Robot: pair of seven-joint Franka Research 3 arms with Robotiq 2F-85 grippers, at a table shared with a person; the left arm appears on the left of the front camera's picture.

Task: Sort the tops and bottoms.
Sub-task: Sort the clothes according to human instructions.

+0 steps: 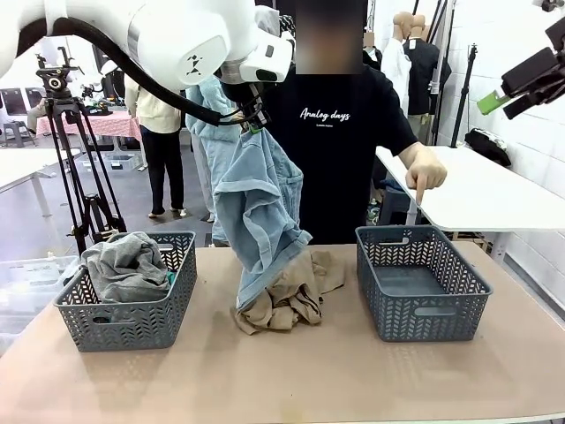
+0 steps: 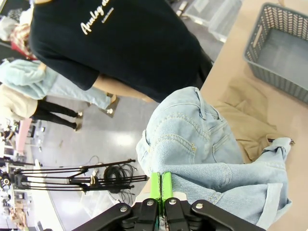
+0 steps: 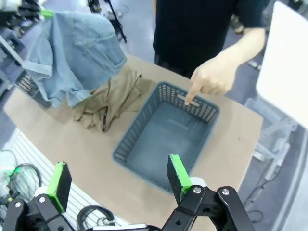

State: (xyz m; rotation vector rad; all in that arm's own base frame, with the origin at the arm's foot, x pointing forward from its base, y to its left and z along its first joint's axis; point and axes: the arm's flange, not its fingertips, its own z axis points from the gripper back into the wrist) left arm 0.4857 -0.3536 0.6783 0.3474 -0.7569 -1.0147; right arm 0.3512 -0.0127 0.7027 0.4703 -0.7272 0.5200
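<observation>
Low and to the left of the left claw (image 1: pixel 252 119), the left basket (image 1: pixel 128 322) stands on the table (image 1: pixel 282 380). It holds a crumpled grey top (image 1: pixel 124 265), with a sliver of the teal top (image 1: pixel 169 278) showing at the grey top's right edge. The left claw is raised well above the tabletop with its green pads (image 2: pixel 160 185) pressed together on a fold of the denim shorts (image 1: pixel 260 212). The shorts hang straight down from it. Their lower hem rests on the khaki top (image 1: pixel 291 300), which lies heaped on the table directly beneath the claw, between the two baskets. In the left wrist view the shorts (image 2: pixel 202 154) drape just past the pinched pads, with the stitched pocket facing up, and the khaki top (image 2: pixel 245 115) lies beyond them. Down and to the right of that claw sits the right basket (image 1: pixel 424 305), its grey floor open to view. The person's hand (image 1: pixel 424 172) points a finger down at the basket's far rim. The right claw (image 1: pixel 508 93) hangs high above and to the right of this basket, jaws spread wide and gripping nothing. In the right wrist view the basket (image 3: pixel 137 122) lies just beyond its parted fingers (image 3: pixel 178 175).
</observation>
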